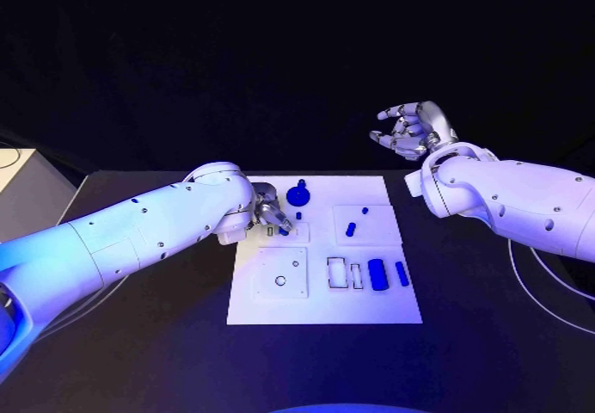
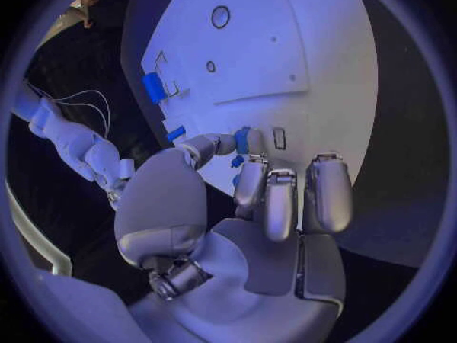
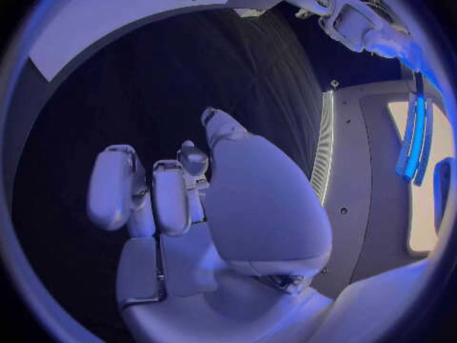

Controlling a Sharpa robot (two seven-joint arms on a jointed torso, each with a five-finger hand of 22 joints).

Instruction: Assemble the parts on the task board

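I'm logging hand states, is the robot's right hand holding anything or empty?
Empty. The right hand hangs raised beyond the task board, fingers curled with nothing between them.

black table (image 1: 149, 344), white task board (image 1: 325, 311) lying flat at its middle

Dim blue-violet light, fisheye-bent edges

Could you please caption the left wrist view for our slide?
Left hand pinches a small blue part over the white task board.
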